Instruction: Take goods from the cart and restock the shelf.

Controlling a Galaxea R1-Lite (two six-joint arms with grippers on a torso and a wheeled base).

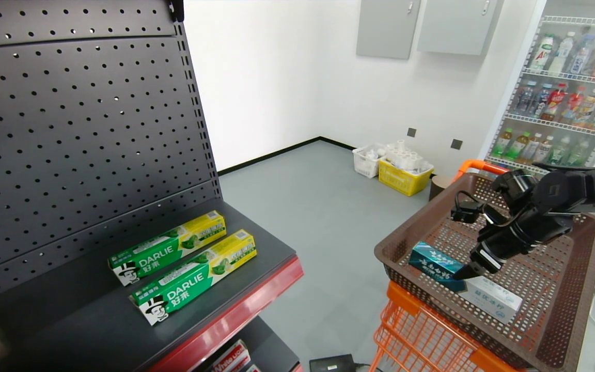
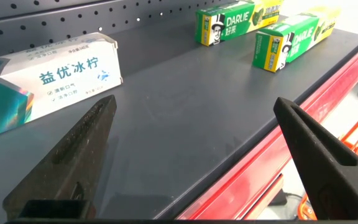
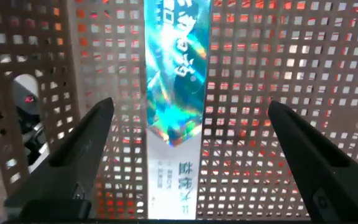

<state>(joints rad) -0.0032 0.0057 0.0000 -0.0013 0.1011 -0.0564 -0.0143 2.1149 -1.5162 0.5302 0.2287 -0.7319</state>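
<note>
- left gripper [image 2: 194, 102] is hovering over the shelf [image 2: 185, 143], fingers spread wide, empty.
- teal-and-white box [image 1: 465, 283] is lying flat in the cart basket [image 1: 571, 289], long axis running diagonally, teal end pointing shelfward.
- right gripper [image 1: 470, 271] is angling down over it, fingers parted, gripping nothing.

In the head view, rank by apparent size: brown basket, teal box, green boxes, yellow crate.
Largest: brown basket
Then both green boxes and teal box, too alike to rank
Yellow crate smallest, though farther away

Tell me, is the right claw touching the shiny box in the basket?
Apart. The right wrist view shows basket mesh between the right gripper's open fingers and the box.
</note>
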